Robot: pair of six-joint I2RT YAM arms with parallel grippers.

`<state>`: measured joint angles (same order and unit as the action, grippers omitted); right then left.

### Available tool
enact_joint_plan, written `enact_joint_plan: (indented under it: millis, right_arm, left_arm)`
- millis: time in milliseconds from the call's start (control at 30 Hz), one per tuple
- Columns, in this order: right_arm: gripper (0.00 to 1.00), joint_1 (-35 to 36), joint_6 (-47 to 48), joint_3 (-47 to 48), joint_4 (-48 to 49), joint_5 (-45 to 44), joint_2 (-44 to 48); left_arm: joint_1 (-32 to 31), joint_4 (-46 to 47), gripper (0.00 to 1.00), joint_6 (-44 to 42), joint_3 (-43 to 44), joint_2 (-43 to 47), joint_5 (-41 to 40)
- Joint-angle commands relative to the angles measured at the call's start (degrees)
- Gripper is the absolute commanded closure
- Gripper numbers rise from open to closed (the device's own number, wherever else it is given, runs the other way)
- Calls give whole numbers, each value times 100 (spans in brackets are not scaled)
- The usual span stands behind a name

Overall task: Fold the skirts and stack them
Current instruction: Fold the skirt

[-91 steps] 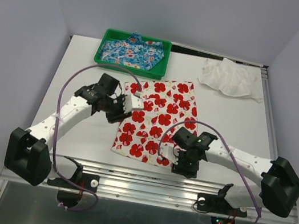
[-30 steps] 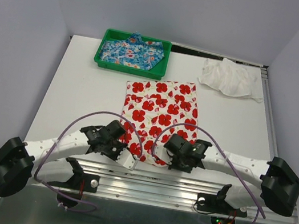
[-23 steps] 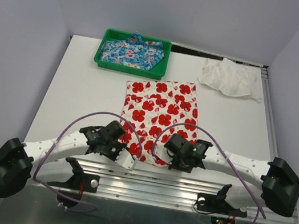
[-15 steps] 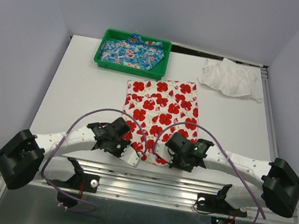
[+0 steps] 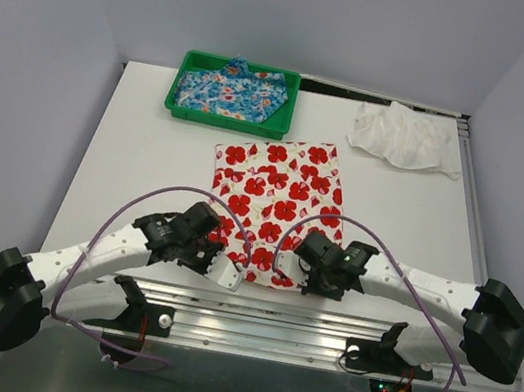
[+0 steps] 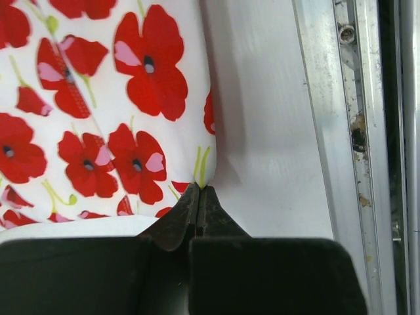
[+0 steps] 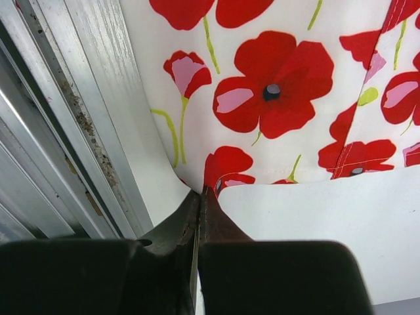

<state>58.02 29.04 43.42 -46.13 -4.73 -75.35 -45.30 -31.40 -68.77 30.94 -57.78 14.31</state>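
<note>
The white skirt with big red flowers point(image 5: 277, 199) lies flat in the middle of the table, its near hem by the front rail. My left gripper point(image 5: 231, 274) is shut on the near left corner of that skirt point(image 6: 138, 111); my left gripper point(image 6: 199, 189) pinches the hem between its tips. My right gripper point(image 5: 308, 283) is shut on the near right corner, and the right wrist view shows my right gripper point(image 7: 201, 191) with the cloth point(image 7: 275, 98) nipped between the pads. The blue skirt with small flowers point(image 5: 232, 89) lies bunched in the green tray point(image 5: 225, 118) at the back left.
A crumpled white cloth point(image 5: 406, 137) lies at the back right of the table. The metal front rail point(image 5: 262, 310) runs just in front of both grippers, seen also as a rail point(image 6: 357, 125) in the left wrist view. Grey walls close in on both sides.
My left gripper has closed on the near left corner of the red-flowered skirt. The skirt's far edge has shifted slightly left. My right gripper has closed on the near right corner.
</note>
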Motion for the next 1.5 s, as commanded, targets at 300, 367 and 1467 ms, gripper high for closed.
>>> enact_joint_plan:
  millis: [300,367,1467]
  right_arm:
    - [99,-852,-153,1739,201,684,-401]
    - [99,-1177,74,1845,131,746,-244]
    - [99,-1811,954,2821,1342,-1153,400]
  left_arm:
    - [522,-182,100,1498,1098,258,1082]
    - [653,-314,100,1551,1264,311,1162]
    - [1998,-262,100,2755,1915,532,1136]
